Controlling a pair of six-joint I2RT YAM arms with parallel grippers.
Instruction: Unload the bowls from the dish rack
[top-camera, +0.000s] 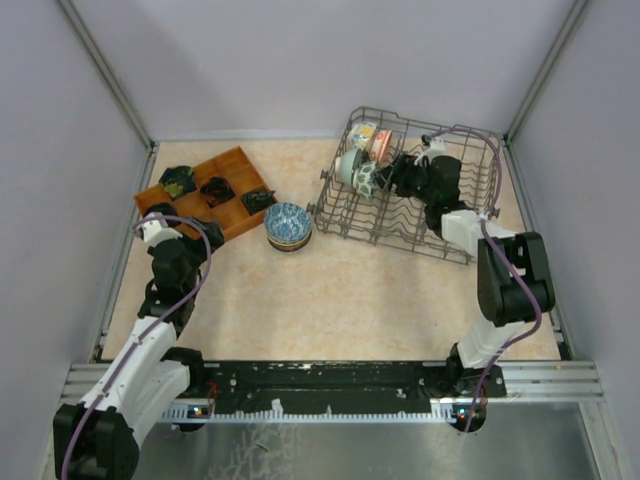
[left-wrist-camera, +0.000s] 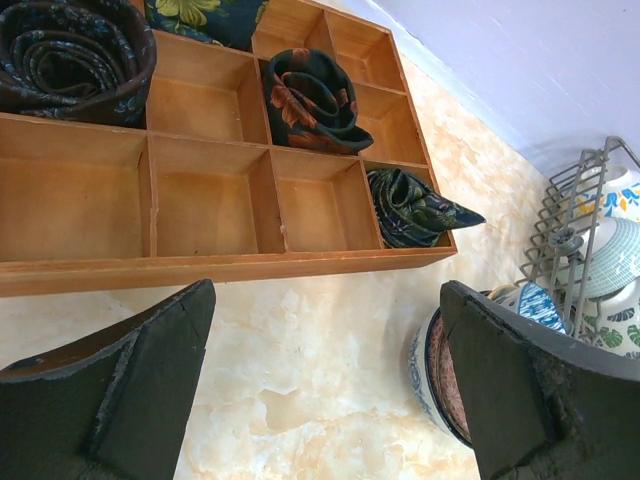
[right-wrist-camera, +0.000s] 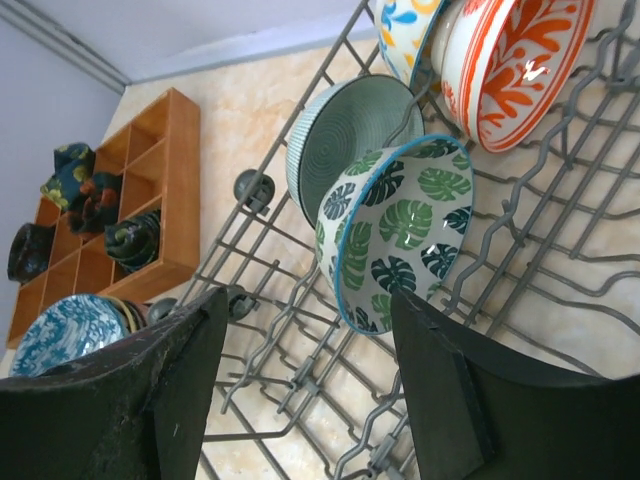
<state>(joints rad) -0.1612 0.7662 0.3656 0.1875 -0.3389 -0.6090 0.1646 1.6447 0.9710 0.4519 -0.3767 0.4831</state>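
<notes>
Dish rack (top-camera: 390, 238), far right of the table: holds a green leaf bowl (right-wrist-camera: 400, 225), a pale teal ribbed bowl (right-wrist-camera: 345, 135), an orange-patterned bowl (right-wrist-camera: 520, 65) and a blue-yellow bowl (right-wrist-camera: 405, 25), all on edge. The right gripper (right-wrist-camera: 308, 300), fingers spread and empty, is inside the rack just beside the leaf bowl. A stack of bowls (top-camera: 288, 225) sits on the table between the rack and the wooden compartment tray (left-wrist-camera: 230, 268), which holds rolled dark cloths (left-wrist-camera: 315, 100). The left gripper (left-wrist-camera: 328, 290) is spread wide, holding nothing.

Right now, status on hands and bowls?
Left hand open, near stacked bowls. Right hand open at dish rack, facing green leaf bowl. Approach looks clear.
</notes>
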